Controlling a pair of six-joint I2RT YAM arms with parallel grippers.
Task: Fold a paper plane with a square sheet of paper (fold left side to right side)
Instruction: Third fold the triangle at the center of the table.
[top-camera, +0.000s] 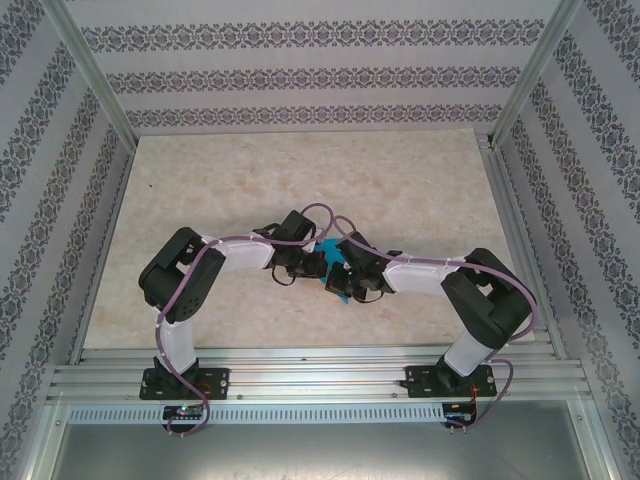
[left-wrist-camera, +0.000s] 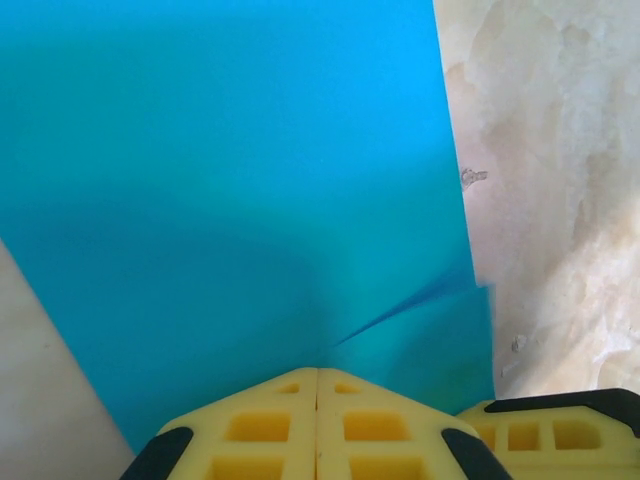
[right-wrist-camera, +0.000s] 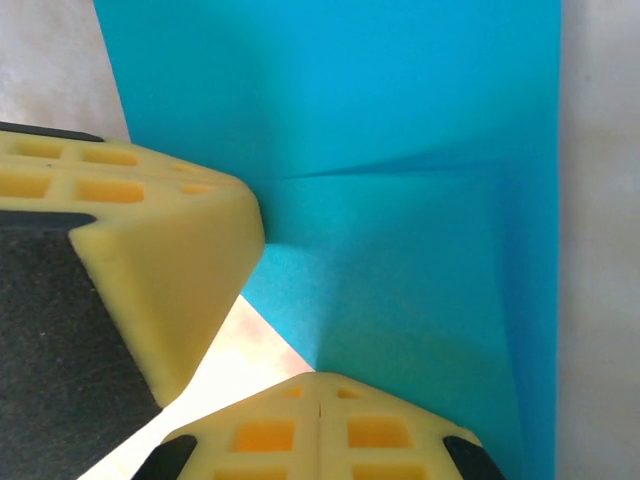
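We see the thin, bright cyan-blue square sheet of paper (top-camera: 339, 285) near the middle of the pale marbled tabletop (top-camera: 250, 180), slightly toward 6 o'clock. Our left gripper (left-wrist-camera: 317, 372) meets it from 9 o'clock and our right gripper (right-wrist-camera: 318, 378) from 3 o'clock. Both pairs of yellow jaws are clenched on the sheet's edge. In the left wrist view, a crease runs toward 2 o'clock from the pinch.
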